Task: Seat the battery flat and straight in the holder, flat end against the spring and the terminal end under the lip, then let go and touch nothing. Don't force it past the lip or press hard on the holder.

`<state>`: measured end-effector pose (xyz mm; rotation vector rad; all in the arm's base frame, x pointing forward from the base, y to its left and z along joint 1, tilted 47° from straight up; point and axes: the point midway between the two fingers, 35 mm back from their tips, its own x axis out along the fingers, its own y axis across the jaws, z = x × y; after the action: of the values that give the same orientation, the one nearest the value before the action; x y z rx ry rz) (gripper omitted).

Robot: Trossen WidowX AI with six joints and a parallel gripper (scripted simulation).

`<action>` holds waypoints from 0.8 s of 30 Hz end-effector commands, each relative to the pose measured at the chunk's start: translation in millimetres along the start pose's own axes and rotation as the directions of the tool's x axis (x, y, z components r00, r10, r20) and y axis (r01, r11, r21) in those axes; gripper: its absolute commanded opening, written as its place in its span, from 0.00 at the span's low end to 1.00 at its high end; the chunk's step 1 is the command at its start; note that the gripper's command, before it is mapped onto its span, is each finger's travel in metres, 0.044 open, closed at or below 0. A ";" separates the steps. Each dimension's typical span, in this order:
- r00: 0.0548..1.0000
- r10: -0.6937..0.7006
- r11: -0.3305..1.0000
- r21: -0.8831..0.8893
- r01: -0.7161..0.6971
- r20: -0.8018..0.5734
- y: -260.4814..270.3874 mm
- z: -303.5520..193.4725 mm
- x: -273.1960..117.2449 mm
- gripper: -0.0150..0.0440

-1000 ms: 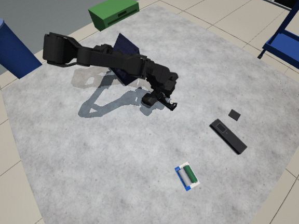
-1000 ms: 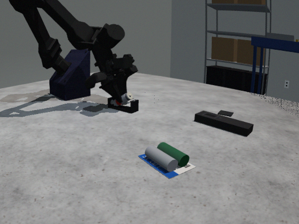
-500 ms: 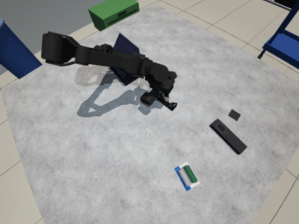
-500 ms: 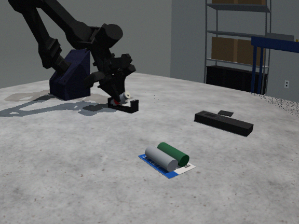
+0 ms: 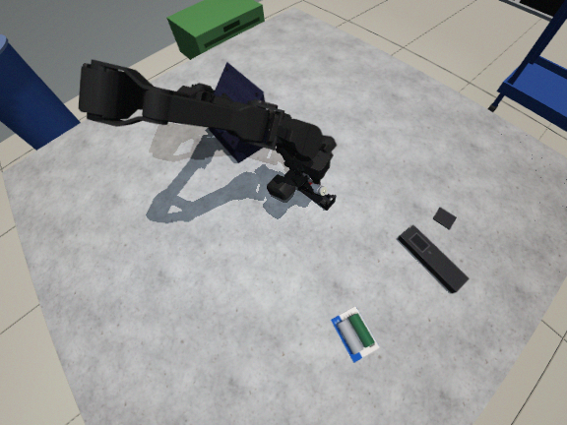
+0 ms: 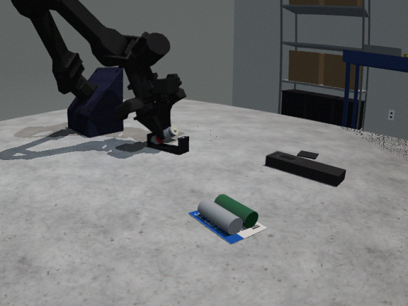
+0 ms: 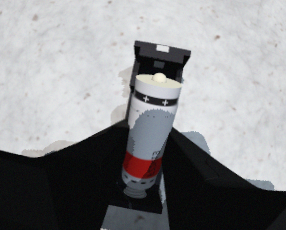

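The battery (image 5: 321, 190) (image 6: 171, 132) (image 7: 151, 120) is white-grey with a red band. It is tilted, with its plus terminal end raised and its flat end low, at the spring (image 7: 135, 193) in the black holder (image 5: 328, 203) (image 6: 183, 145) (image 7: 176, 54). The terminal end is above the holder floor and short of the far end wall with the lip, not under it. My gripper (image 6: 163, 133) (image 7: 147, 129) is shut on the battery, one finger at each side. The fingers hide part of the holder's sides; the exact contact at the spring is hard to tell.
A card (image 5: 371, 350) (image 6: 231, 239) bears a grey and a green cylinder. A long dark box (image 5: 433, 261) (image 6: 304, 168) and a small dark plate (image 5: 445, 217) (image 6: 307, 154) lie to the right of the holder. A green box (image 5: 217, 17) stands at the back.
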<state>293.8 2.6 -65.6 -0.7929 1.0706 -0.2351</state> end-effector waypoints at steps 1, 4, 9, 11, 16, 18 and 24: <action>1.000 0.007 1.000 -0.006 -0.008 -0.027 2.3 -3.6 1.9 0.38; 0.999 0.010 1.000 -0.006 -0.010 -0.040 3.0 -2.6 3.1 0.38; 0.998 0.013 1.000 -0.002 -0.013 -0.062 4.0 -1.3 4.9 0.38; 0.997 0.015 1.000 -0.001 -0.016 -0.071 4.6 -0.8 5.6 0.38; 0.995 0.021 1.000 0.004 -0.021 -0.094 5.9 0.3 7.1 0.38; 0.994 0.023 1.000 0.006 -0.022 -0.102 6.5 0.9 7.6 0.38; 0.992 0.026 1.000 0.005 -0.025 -0.127 6.9 3.0 9.7 0.38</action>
<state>302.7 4.3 -71.4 -0.7718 1.1683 -0.2728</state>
